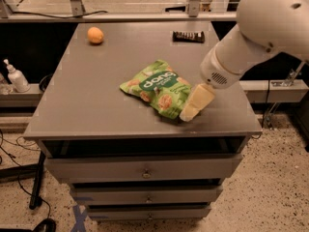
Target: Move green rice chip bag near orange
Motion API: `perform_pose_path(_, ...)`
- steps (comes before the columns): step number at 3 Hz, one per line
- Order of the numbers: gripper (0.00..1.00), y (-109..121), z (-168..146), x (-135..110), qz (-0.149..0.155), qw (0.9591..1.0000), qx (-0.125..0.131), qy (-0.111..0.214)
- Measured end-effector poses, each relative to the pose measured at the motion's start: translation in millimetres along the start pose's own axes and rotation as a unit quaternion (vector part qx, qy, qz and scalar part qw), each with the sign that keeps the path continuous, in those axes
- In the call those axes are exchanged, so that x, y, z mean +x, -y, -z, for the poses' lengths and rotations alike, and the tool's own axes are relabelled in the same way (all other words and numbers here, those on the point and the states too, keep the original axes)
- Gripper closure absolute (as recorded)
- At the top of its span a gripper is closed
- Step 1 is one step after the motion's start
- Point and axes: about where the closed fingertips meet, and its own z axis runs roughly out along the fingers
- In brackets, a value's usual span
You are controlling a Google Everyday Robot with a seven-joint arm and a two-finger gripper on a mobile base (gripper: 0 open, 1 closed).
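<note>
The green rice chip bag (158, 88) lies flat near the middle of the grey cabinet top (96, 91), white lettering facing up. The orange (95, 35) sits at the far left corner of the top, well away from the bag. My gripper (193, 108) comes down from the white arm at the right and its cream-coloured end rests right at the bag's right edge, close to the surface.
A small dark bar wrapper (189, 36) lies at the far right of the top. A soap dispenser bottle (14, 76) stands on a low shelf at the left. Drawers (145, 170) are below the top's front edge. Cables lie on the floor at left.
</note>
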Motion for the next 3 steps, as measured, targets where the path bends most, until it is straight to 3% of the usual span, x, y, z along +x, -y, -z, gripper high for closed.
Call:
perform_pose_path(2, 0.41, 10, -27, -18, -0.036, 0.9990, -0.016, 0.018)
perform_pose_path(3, 0.64, 26, -21, -43, -0.034, 0.9988, -0.009, 0.035)
